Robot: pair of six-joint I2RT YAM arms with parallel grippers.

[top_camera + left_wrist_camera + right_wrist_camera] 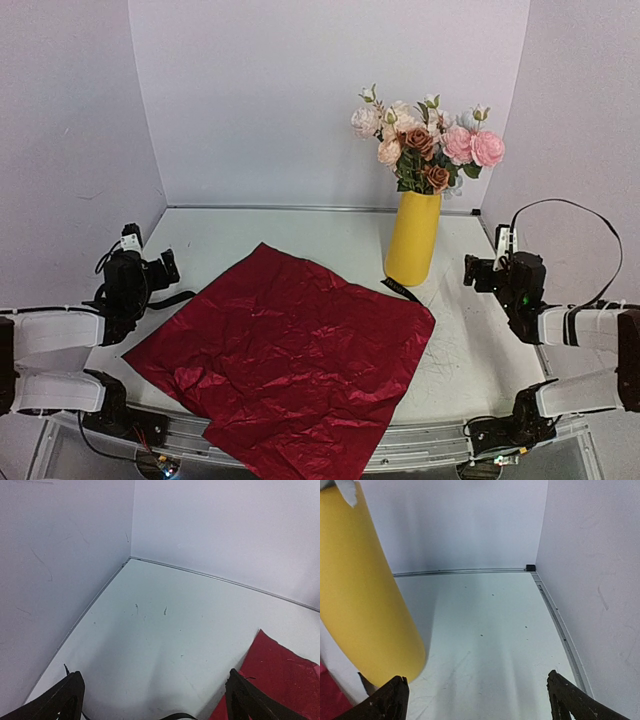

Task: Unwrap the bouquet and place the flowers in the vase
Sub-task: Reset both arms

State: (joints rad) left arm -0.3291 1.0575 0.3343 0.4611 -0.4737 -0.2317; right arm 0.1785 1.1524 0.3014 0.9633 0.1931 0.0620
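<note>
Closest to you, both arms are folded back at the near edge of the table (480, 350), white-sleeved forearms lying low and pointing outward to either side. Your left arm bends at the elbow and reaches up along the left wall, ending in the left gripper (172, 280) just off the left corner of the red wrapping sheet (290, 360). From its wrist camera, the left gripper (156, 695) has its jaws spread wide with nothing between them, only bare table ahead and a corner of the sheet (280, 680) beside the right finger. Your right arm mirrors that pose by the right wall. The right gripper (478, 272) faces inward toward the vase (413, 238), apart from it. In its wrist view the right gripper (476, 692) is also spread wide and empty, with the yellow vase (360, 595) filling the left of the picture.

Between the arms, the crinkled sheet lies flat and fully opened, one corner hanging over the near edge. Just beyond its far right corner a black ribbon (400, 288) lies on the table at the foot of the vase. The vase stands upright toward the back right, and the flowers (425, 140) stand in it, pink, peach, white and rusty brown blooms fanning out above its mouth against the back wall (300, 100).
</note>
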